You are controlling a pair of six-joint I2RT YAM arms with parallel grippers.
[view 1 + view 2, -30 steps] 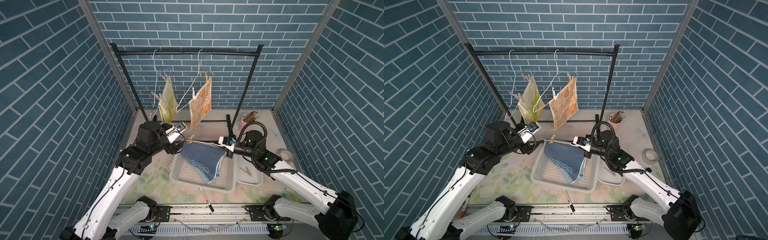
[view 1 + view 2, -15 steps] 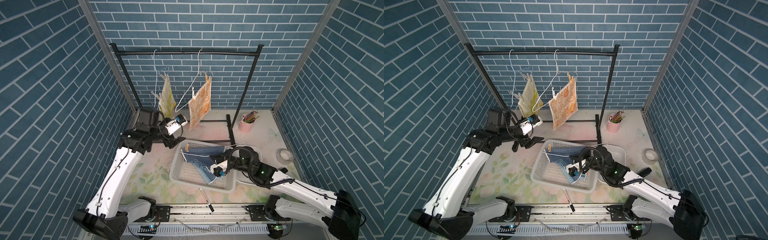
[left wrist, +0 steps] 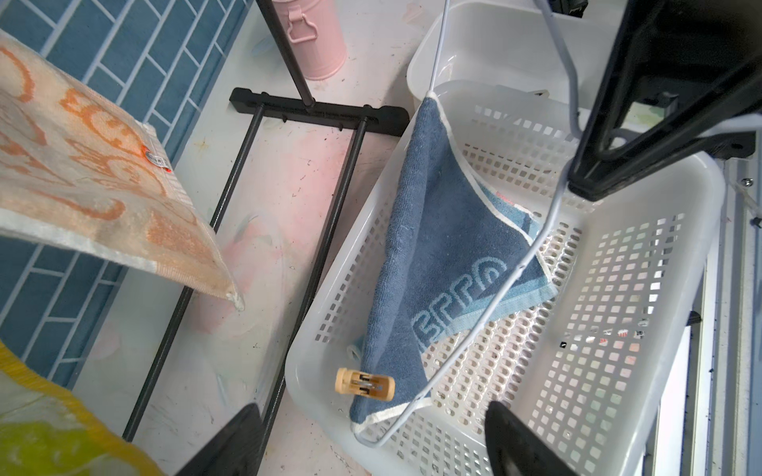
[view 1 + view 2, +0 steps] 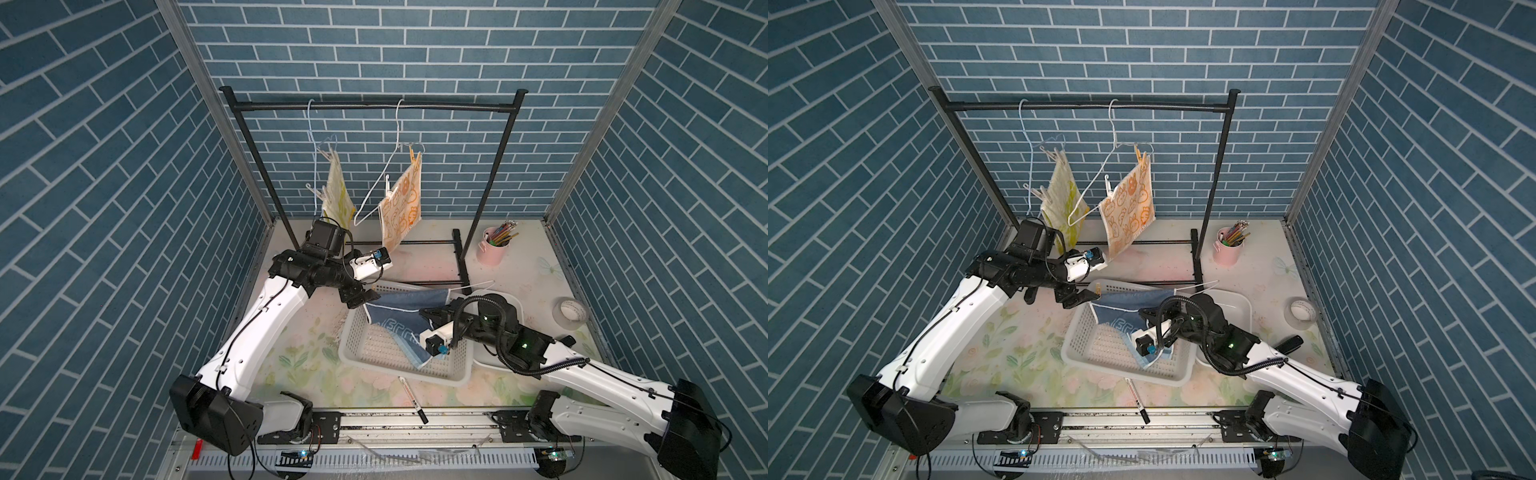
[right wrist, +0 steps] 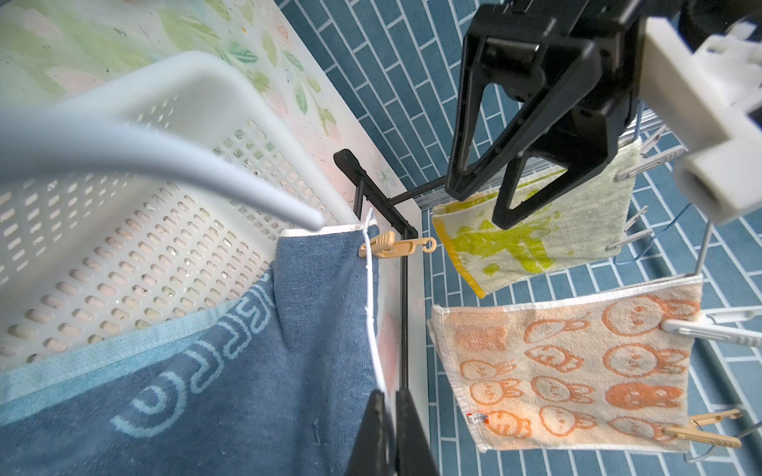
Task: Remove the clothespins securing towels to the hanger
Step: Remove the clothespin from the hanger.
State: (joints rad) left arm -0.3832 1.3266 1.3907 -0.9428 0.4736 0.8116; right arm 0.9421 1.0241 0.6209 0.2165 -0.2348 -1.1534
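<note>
Clothespin, tan (image 3: 365, 384), sits on the blue towel (image 3: 445, 247) at the corner nearest the L gripper (image 3: 373, 437), pinning it to a white wire hanger (image 3: 496, 296) over the perforated basket (image 3: 643, 329). Prob. light, stiff, springy: pinch the tail ends, not the soft cloth. L jaws are wide apart, empty. R gripper (image 5: 389, 395) is clamped on the hanger wire. Other pins are on the hung yellow towel (image 5: 536, 230) & orange towel (image 5: 577, 362). Flat floral mat (image 4: 299, 357); tight room, rack base (image 3: 317, 111) just beside the basket.

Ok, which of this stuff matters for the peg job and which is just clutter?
Job: blue towel, tan peg on it, hanger, yellow towel, orange towel, their pegs, basket.
Clutter: pencil cup, marker, tape roll.
</note>
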